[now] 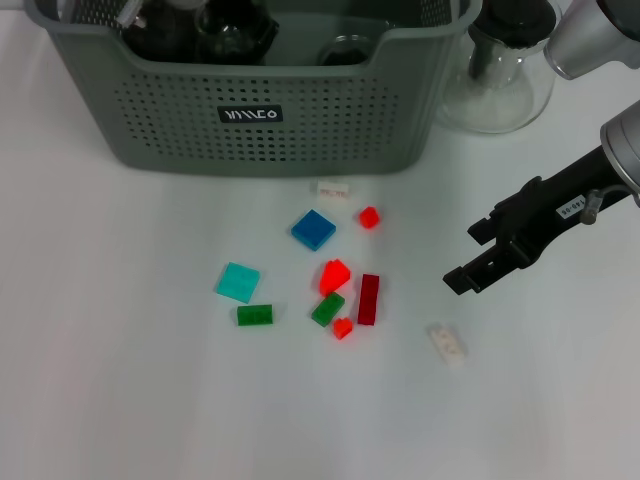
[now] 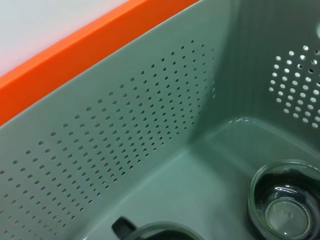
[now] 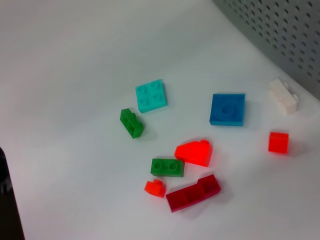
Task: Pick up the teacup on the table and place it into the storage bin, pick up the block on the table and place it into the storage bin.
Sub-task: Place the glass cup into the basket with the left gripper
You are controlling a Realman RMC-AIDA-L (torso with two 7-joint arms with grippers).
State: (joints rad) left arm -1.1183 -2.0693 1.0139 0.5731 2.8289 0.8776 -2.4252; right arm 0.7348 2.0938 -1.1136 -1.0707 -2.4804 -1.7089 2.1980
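Note:
The grey-green storage bin [image 1: 270, 150] stands at the far edge of the table. A clear glass teacup [image 2: 285, 205] sits upright on the bin's floor [image 2: 200, 175], and its rim [image 1: 345, 48] also shows in the head view. My left gripper [image 1: 160, 30] is a dark shape low in the middle of the bin. Several blocks lie on the table in front of the bin, among them a blue block [image 1: 313, 229] [image 3: 228, 109], a red wedge [image 1: 335, 274] [image 3: 195, 152] and a dark red bar [image 1: 368, 298] [image 3: 193, 192]. My right gripper [image 1: 468, 258] hovers open and empty to the right of them.
A glass teapot [image 1: 497, 70] stands right of the bin. A second glass vessel with a black handle [image 2: 125, 227] is in the bin beside the teacup. A white block [image 1: 446, 343] lies apart under the right gripper, and another white block [image 1: 333, 188] lies by the bin wall.

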